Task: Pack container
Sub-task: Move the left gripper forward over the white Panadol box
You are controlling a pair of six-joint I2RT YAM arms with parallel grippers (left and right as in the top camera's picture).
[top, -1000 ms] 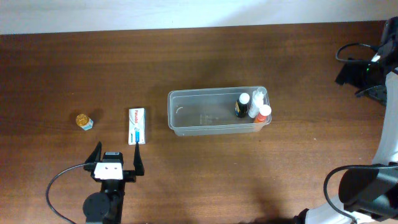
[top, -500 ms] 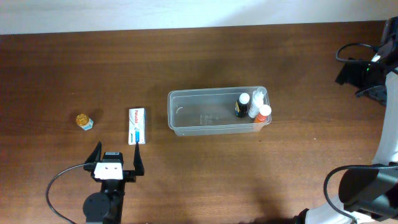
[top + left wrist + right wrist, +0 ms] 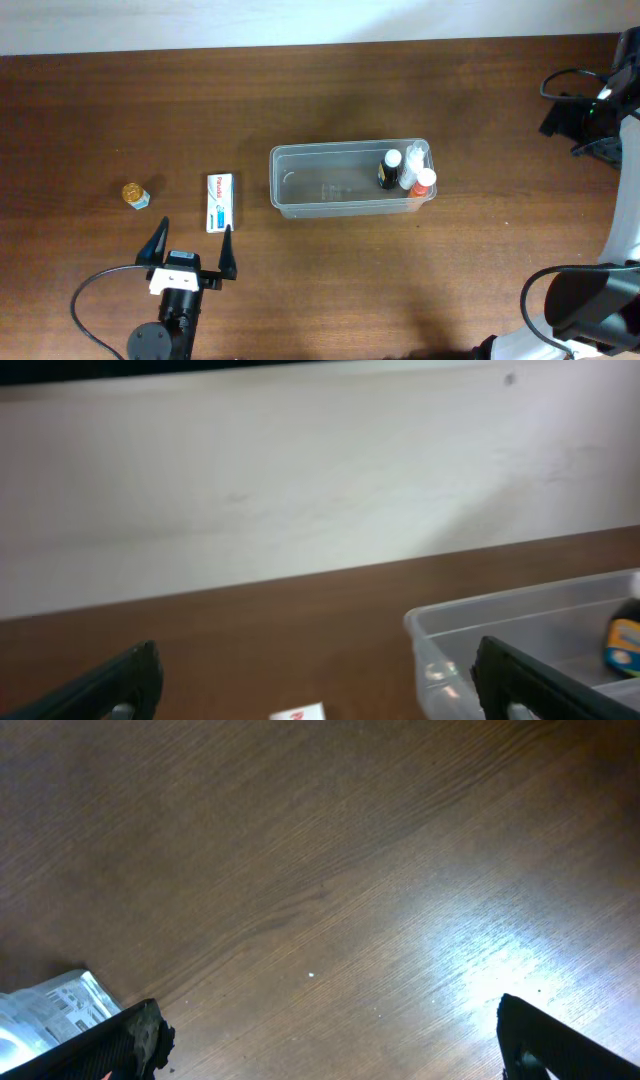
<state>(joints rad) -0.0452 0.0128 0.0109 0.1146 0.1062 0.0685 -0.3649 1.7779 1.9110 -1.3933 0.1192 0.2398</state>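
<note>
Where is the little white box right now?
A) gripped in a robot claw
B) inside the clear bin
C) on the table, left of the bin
C: the white box lies flat on the table, outside the container, just beyond the open left gripper.

**Black Arms, White Trim**

The left gripper (image 3: 196, 226) has two black, tapering fingers (image 3: 158, 242) fixed to a small white block (image 3: 165, 282). A round black body sits behind it, and a thin black cable (image 3: 88, 285) loops off. The right arm (image 3: 628, 235) shows a white link between black housings, with black cables (image 3: 565, 72) curling beside it.
</note>
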